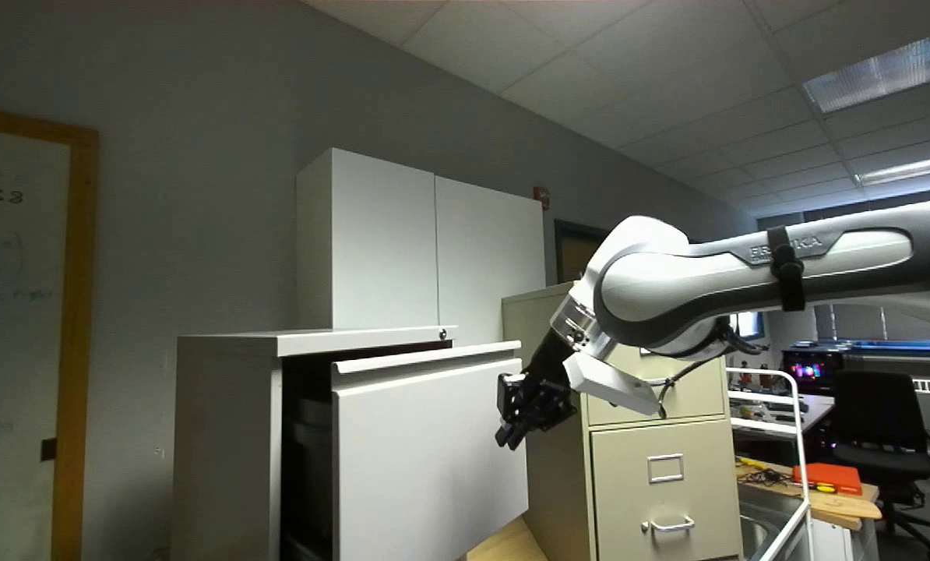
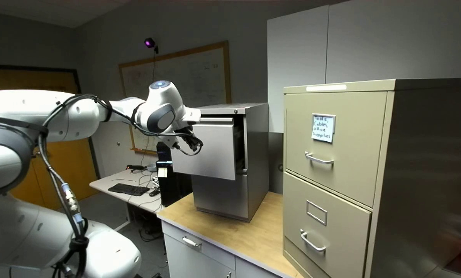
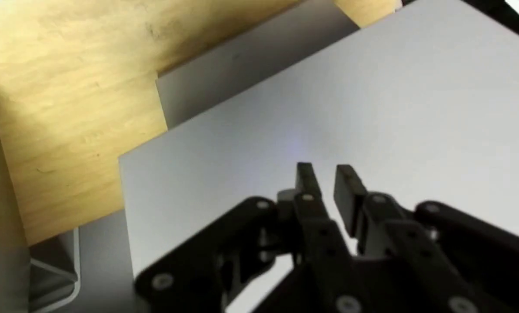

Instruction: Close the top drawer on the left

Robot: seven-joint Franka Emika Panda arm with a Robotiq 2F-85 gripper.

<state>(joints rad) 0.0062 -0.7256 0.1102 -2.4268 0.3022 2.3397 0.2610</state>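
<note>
The top drawer, with a flat light-grey front, stands pulled out of its grey cabinet in both exterior views (image 1: pixel 426 452) (image 2: pixel 215 154). A dark opening shows behind its front at the cabinet (image 1: pixel 223 436). In the wrist view the drawer front (image 3: pixel 224 152) fills much of the picture. My gripper (image 1: pixel 505 441) is in front of the drawer front, near its right part in that exterior view. In the wrist view the two fingertips (image 3: pixel 323 167) stand a narrow gap apart with nothing between them, pointing at the front. I cannot tell whether they touch it. Arm and cables hide part of the front in an exterior view (image 2: pixel 194 143).
A beige filing cabinet (image 1: pixel 667 499) (image 2: pixel 338 185) stands beside the grey cabinet. The grey cabinet's lower drawer (image 2: pixel 221 195) is shut. Both cabinets stand on a wooden counter (image 2: pixel 230 239) (image 3: pixel 68 108). A white two-door cupboard (image 1: pixel 387 241) is behind. A desk (image 2: pixel 111 178) stands beyond.
</note>
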